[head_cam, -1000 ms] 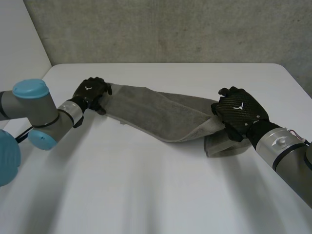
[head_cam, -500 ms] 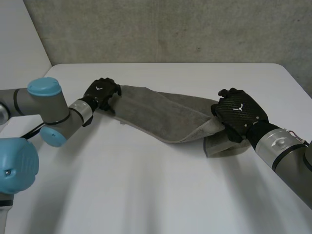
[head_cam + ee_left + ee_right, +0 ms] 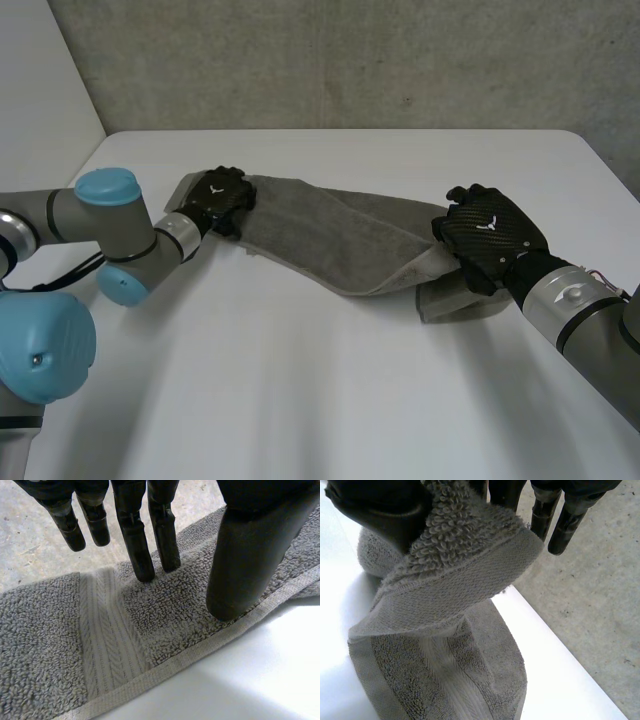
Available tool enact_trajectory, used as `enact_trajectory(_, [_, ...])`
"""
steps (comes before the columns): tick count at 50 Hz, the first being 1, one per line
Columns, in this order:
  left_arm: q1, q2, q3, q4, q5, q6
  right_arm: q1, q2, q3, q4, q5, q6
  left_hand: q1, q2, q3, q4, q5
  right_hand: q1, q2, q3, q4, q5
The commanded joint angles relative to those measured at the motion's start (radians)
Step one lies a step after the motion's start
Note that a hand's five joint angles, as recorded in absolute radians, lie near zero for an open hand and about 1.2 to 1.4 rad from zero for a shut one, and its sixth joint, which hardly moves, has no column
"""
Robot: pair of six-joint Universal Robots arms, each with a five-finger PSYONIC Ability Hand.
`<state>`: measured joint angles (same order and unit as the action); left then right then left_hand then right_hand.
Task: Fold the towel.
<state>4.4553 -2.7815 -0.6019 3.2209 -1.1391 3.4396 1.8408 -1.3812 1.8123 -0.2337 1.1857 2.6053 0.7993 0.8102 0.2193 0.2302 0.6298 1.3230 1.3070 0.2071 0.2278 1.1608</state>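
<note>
The left hand (image 3: pixel 222 193) is resting on the left end of the grey towel (image 3: pixel 320 238). Its fingers (image 3: pixel 135 535) are lying straight with tips touching the pile, and its thumb (image 3: pixel 250 555) is pressing beside the hem. The towel is stretching as 1 long band across the white table (image 3: pixel 300 400), bunching at its right end. There the right hand (image 3: pixel 488 232) is pinching the raised edge between thumb and fingers. Folding well is probably meaning the right hand carrying its end over while the left is pinning firmly, hems lining up.
</note>
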Motion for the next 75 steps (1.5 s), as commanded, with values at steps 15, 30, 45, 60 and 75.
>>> enact_trajectory(15, [-0.033, 0.016, -0.042, -0.018, -0.016, 0.099, 0.000, -0.001, -0.001, 0.005, 0.000, 0.001, 0.597, 0.586, -0.045, -0.056, 0.592, 0.065, 0.081, -0.033, -0.053, 0.053])
enact_trajectory(30, [-0.031, 0.284, -0.285, 0.025, -0.016, 0.099, 0.003, -0.018, 0.001, 0.034, 0.000, 0.004, 0.597, 0.586, -0.045, -0.056, 0.592, 0.068, 0.084, -0.033, -0.053, 0.056])
enact_trajectory(45, [0.032, 0.722, -0.847, -0.064, 0.010, 0.101, -0.006, -0.084, -0.014, 0.096, -0.012, 0.002, 0.597, 0.586, -0.045, -0.056, 0.592, 0.065, 0.081, -0.033, -0.053, 0.053])
enact_trajectory(60, [0.070, 0.678, -0.927, -0.128, 0.068, 0.294, 0.002, -0.085, -0.011, 0.099, -0.012, 0.001, 0.597, 0.586, -0.045, -0.056, 0.592, 0.063, 0.079, -0.033, -0.053, 0.050])
enact_trajectory(75, [0.061, 0.660, -0.921, -0.060, 0.073, 0.219, -0.005, -0.084, -0.007, 0.099, -0.015, -0.005, -0.084, -0.095, -0.045, -0.056, -0.089, 0.063, 0.079, -0.033, -0.053, 0.050])
